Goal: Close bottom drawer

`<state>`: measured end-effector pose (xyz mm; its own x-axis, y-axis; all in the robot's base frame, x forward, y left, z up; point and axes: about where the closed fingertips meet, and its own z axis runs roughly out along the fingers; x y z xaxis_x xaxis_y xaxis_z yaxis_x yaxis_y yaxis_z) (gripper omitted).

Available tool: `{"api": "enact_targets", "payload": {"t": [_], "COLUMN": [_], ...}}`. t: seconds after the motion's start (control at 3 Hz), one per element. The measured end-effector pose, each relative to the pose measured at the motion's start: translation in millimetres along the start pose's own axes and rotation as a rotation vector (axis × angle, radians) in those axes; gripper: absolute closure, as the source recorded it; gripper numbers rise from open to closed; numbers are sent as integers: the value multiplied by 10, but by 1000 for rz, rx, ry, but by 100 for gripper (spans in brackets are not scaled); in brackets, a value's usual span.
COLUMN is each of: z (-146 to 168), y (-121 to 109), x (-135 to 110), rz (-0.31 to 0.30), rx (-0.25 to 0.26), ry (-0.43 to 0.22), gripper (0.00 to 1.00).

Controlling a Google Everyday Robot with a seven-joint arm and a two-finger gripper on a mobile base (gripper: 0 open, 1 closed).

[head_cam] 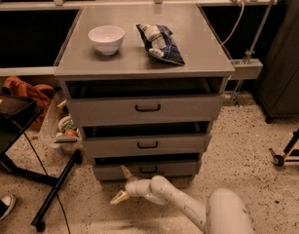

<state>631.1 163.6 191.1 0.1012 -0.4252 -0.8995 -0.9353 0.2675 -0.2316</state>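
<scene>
The bottom drawer (168, 169) is the lowest and narrowest grey front of the cabinet, with a small black bar handle (148, 169). A dark gap shows above its front panel. My gripper (121, 184) is low near the floor, just in front of and slightly left of that handle. Its two cream fingers are spread apart, one tip up near the drawer front, one down near the floor, holding nothing. My white arm (188, 206) reaches in from the lower right.
The mid drawer (147, 145) and top drawer (145, 108) sit above. A white bowl (106, 38) and a blue chip bag (160, 43) lie on the cabinet top. A black stand leg (54, 191) and a shoe (3, 208) are on the floor to the left.
</scene>
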Motion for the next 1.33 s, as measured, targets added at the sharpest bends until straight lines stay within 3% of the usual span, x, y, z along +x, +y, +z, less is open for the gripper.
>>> {"api": "enact_targets", "payload": {"t": [0.33,0.67,1.0,1.33], "z": [-378,-689,-1119,-1116], "y": [-53,58,138,143], "x": [-121,-406,-840,-834], "rz": [-26,-64,-109,-107], "rx": [-18,-85,-179,-179], "ry": [-5,28,96,95], "gripper": [0,0,0,0]}}
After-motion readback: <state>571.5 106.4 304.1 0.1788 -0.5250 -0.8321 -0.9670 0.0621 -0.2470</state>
